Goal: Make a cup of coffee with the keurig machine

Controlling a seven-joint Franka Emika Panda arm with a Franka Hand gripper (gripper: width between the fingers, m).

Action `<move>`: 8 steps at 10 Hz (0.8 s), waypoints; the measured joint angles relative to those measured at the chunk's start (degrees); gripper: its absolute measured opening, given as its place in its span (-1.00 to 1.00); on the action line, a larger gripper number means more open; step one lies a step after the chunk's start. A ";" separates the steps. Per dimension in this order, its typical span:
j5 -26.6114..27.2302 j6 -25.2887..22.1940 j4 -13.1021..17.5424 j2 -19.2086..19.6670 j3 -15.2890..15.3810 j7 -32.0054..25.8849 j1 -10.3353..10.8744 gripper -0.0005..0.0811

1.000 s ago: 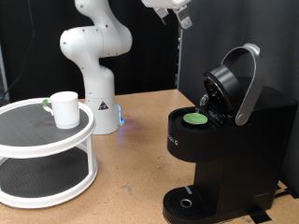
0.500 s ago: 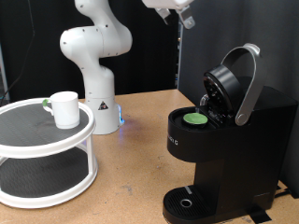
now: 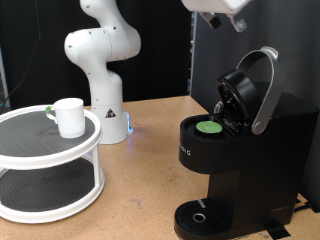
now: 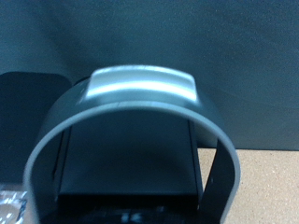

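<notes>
While tool [image 3: 238, 22] hangs above keurig machine [image 3: 245, 150], fingers in view.

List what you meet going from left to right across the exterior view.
Tiered white stand → the cup on it → white robot base → green-topped pod → the keurig machine, lid open; gripper above it.

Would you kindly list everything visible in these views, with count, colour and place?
keurig machine: one, black, the exterior view's right, lid raised
lid handle: one, silver-grey, arching across the wrist view
pod: one, green-topped, seated in the machine's open chamber
cup: one, white, on the stand's top tier
two-tier round stand: one, white, the exterior view's left
table: one, brown
robot arm base: one, white, behind the stand
gripper: one, white, at the exterior view's top, above the machine
</notes>
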 joint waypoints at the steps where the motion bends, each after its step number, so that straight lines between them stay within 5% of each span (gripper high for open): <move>1: 0.00 1.24 0.01 0.58 1.19 0.95 0.32 0.99; 8: 1.51 7.16 0.52 3.43 6.07 4.31 1.54 0.99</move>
